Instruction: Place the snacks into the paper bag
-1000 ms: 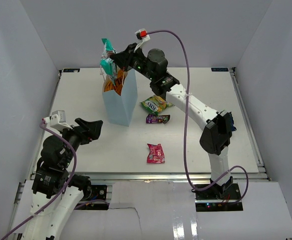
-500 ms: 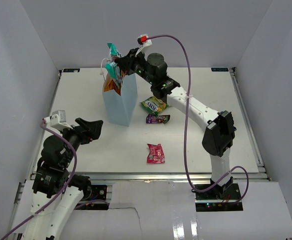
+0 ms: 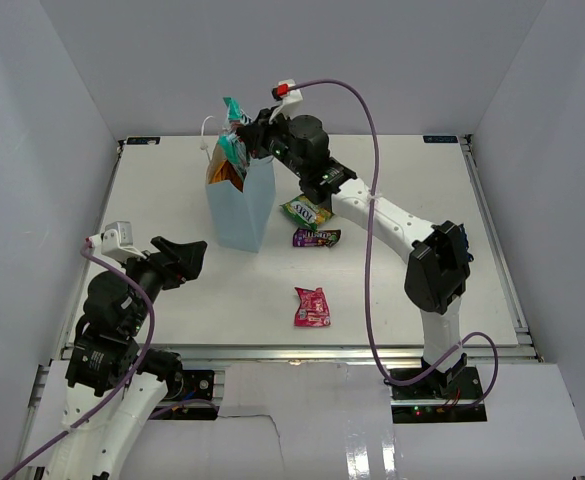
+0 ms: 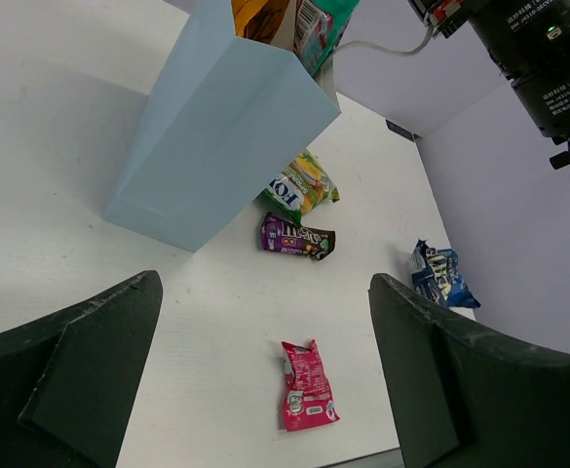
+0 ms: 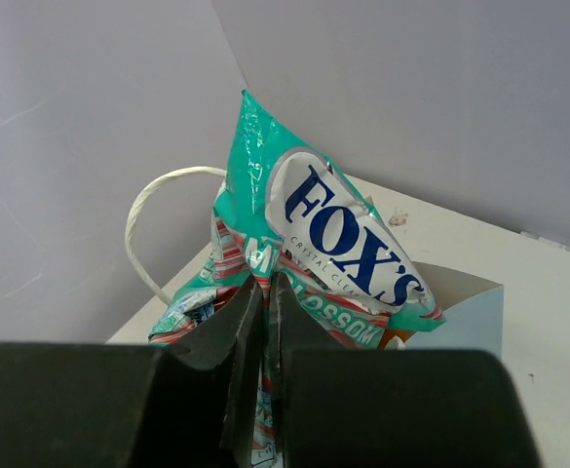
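The right gripper (image 5: 265,292) is pinched tight on the teal bag (image 5: 335,244), which juts up beyond its fingers; just below it stands the paper bag (image 3: 244,210), an orange bag (image 3: 222,172) inside; the left gripper (image 3: 189,257) gapes wide, holding nothing; ahead of it lie yellow-green (image 3: 309,210), purple (image 3: 316,237) and pink-red (image 3: 312,307) packets

Bright, even, diffuse light fills the scene, and shadows stay soft. The paper bag (image 3: 244,210) casts only a faint one on the table (image 3: 402,290). The teal candy bag (image 5: 348,249) glints with crinkly glare. Close to the right wrist lens, the dark fingers (image 5: 228,351) look blurred.
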Motion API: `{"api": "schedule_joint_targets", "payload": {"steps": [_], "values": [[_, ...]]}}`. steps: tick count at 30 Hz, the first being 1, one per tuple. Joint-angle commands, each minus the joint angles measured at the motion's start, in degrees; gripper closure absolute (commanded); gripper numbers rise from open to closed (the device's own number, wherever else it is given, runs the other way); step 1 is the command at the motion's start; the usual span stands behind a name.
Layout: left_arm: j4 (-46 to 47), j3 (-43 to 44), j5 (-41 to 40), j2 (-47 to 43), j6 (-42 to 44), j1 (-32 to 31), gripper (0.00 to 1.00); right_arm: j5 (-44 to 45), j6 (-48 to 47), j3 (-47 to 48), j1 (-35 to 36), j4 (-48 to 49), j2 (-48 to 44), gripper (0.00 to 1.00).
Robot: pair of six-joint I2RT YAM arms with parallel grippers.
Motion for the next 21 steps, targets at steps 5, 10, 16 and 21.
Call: {"api": "schedule_joint_targets", "payload": {"steps": [5, 10, 16, 21], "values": [[0.9, -0.5, 0.1, -0.3, 0.2, -0.2, 0.02, 2.5, -3.5, -0.8, 1.7, 4.9, -5.3, 0.89], [0.7, -0.5, 0.2, -0.8, 0.1, -0.2, 0.02, 2.6, -3.1, -2.1, 1.9, 4.3, -6.0, 0.80], [0.5, -0.5, 0.0, -1.3, 0.1, -0.3, 0.02, 2.4, -3.3, -3.7, 1.9, 4.1, -6.7, 0.61], [0.3, -0.3, 0.0, -1.4, 0.1, -0.2, 0.02, -0.7, -5.1, -4.2, 1.9, 4.3, -8.2, 0.48]]}}
